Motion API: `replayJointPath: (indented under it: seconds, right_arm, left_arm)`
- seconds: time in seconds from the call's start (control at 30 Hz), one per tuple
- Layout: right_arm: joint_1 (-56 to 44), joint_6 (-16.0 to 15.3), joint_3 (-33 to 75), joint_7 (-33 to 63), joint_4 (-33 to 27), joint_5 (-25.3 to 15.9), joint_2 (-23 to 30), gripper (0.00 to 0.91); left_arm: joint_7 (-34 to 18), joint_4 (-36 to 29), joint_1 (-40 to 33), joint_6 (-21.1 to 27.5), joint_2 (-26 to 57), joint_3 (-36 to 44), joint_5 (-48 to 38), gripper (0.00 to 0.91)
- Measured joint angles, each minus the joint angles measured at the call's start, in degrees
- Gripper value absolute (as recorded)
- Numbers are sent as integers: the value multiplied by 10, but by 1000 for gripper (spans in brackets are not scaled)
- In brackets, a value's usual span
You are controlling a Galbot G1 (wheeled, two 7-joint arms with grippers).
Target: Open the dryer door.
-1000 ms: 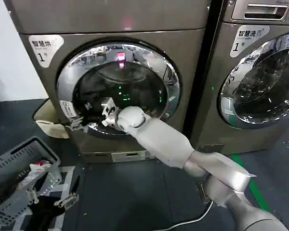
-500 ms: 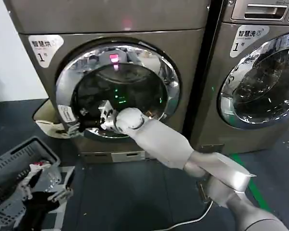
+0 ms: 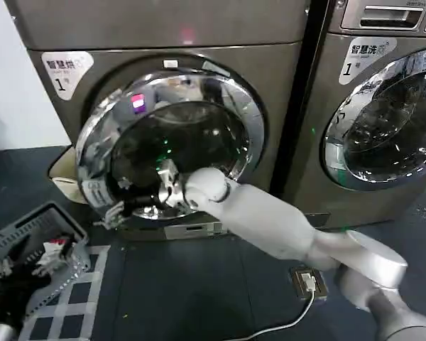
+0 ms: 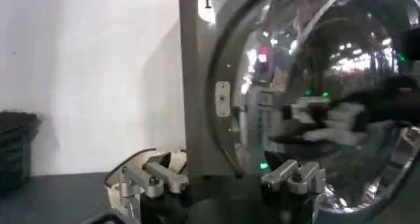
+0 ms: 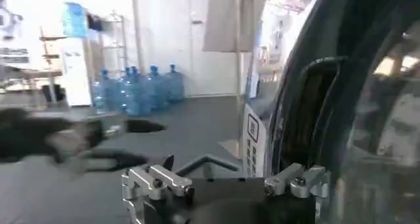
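Since the frame 1 s ago, the dryer door (image 3: 163,145) is seen swung further out from the dryer (image 3: 163,42), its left edge now standing clear of the front panel while the right edge is kept at the hinge side; the pink reflection on the glass is shifted left and lower; the right gripper (image 3: 131,204) is carried downward with it. The right gripper is held at the lower left rim of the door, its silver fingers spread wide by the chrome ring, though whether the rim is actually clamped cannot be told. The left gripper (image 4: 223,179) is seen in the left wrist view with its 2 fingers spread wide, nothing between them, facing the door. A laundry basket (image 3: 28,245) is placed on the floor at the lower left; a 2nd machine (image 3: 383,106) is stood to the right, its door closed.
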Motion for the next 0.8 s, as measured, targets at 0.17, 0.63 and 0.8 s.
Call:
replayJointPath:
  seconds: [0.17, 0.63, 0.8]
  right_arm:
    - [-3, -2, -7, -26, 53, 6, -54, 907]
    - [-13, -4, -5, -155, 127, 1, -165, 907]
    - [-11, -2, -10, -198, 141, -7, -196, 907]
  left_arm:
    - [3, 46, -23, -9, 37, -11, -23, 907]
    - [91, 153, -75, -82, 159, 35, -86, 907]
    - [104, 182, -94, -95, 198, 65, -89, 907]
